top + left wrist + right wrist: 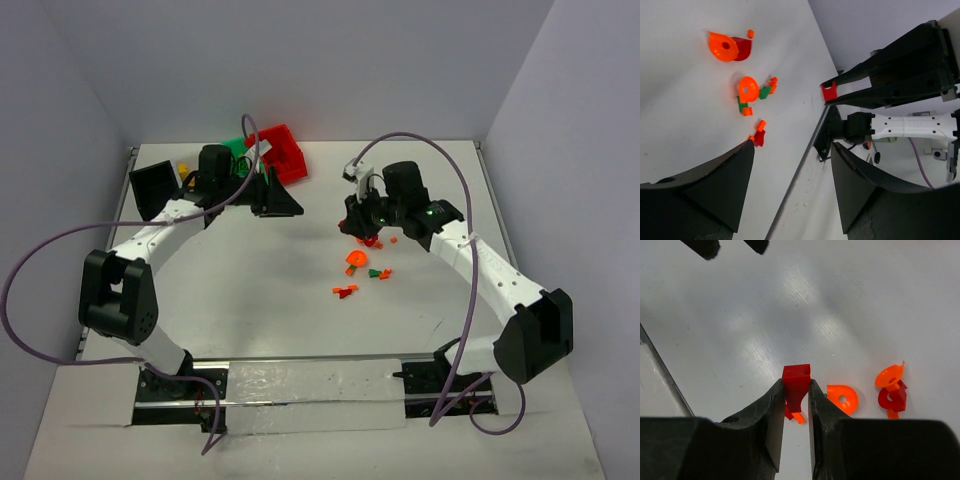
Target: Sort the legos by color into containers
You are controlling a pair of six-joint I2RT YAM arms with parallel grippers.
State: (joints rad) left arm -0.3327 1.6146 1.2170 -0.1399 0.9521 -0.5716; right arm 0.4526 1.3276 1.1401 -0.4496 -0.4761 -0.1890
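1 red lego point(796, 375) pinched in right hand point(796, 386), left hand point(791, 150) spread empty; 1 red bin point(290, 152)

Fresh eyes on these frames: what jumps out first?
The right pincer is shut on a small red lego, at the far end of the loose legos, which lie scattered in orange, red and green right of the table's centre. The left pincer hangs open and empty at the far left, near the red container.

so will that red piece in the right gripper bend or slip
Probably stiff: the red piece shows crisp edges in the right gripper. Likely light, being tiny. It might twist, since only part of it is pinched.
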